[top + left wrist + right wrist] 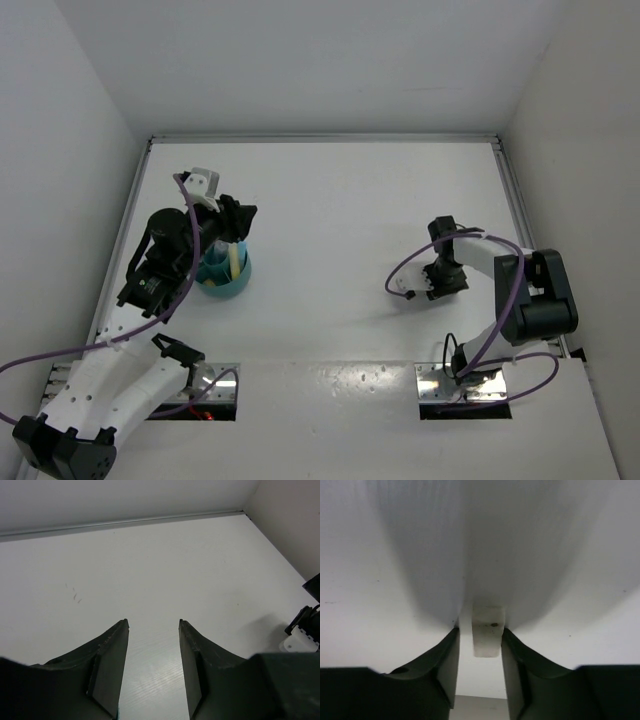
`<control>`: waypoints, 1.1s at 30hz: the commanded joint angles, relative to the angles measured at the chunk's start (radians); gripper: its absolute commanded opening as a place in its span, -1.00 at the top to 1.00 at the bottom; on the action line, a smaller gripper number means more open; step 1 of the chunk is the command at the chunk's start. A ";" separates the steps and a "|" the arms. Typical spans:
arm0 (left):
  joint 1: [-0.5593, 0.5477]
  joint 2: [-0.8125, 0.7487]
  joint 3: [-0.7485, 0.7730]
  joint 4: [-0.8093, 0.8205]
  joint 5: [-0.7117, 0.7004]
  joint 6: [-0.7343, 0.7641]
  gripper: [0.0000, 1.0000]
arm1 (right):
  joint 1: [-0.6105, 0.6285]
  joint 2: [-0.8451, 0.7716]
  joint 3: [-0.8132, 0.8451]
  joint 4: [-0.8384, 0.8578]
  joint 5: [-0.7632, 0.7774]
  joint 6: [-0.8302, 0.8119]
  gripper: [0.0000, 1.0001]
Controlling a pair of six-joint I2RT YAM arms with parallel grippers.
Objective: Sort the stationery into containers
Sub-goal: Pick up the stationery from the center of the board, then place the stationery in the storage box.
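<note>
Two grippers, one holder, one loose block. The left gripper (153, 625) has its fingers (112, 655) partly apart with only bare table (340, 220) between them. The right gripper (479, 629) stands about a third open around a small off-white block (486, 630). The block seems to touch the right finger with a gap on the other side, and I cannot tell whether it is pinched. The round teal holder (235, 288) sits near the table's left edge under the left gripper. It holds a yellow pen (236, 262) and other pale pieces too small to count.
</note>
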 commanded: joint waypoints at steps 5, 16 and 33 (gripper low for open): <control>0.007 -0.006 0.033 0.035 -0.007 0.004 -0.01 | 0.010 0.031 0.015 0.027 -0.030 0.019 0.71; 0.007 -0.084 0.021 0.038 -0.117 0.014 -0.01 | 0.138 0.011 0.503 -0.249 -0.342 0.174 1.00; 0.007 -0.235 -0.051 0.071 -0.453 -0.009 0.02 | 0.624 0.457 1.104 0.421 -0.932 1.598 1.00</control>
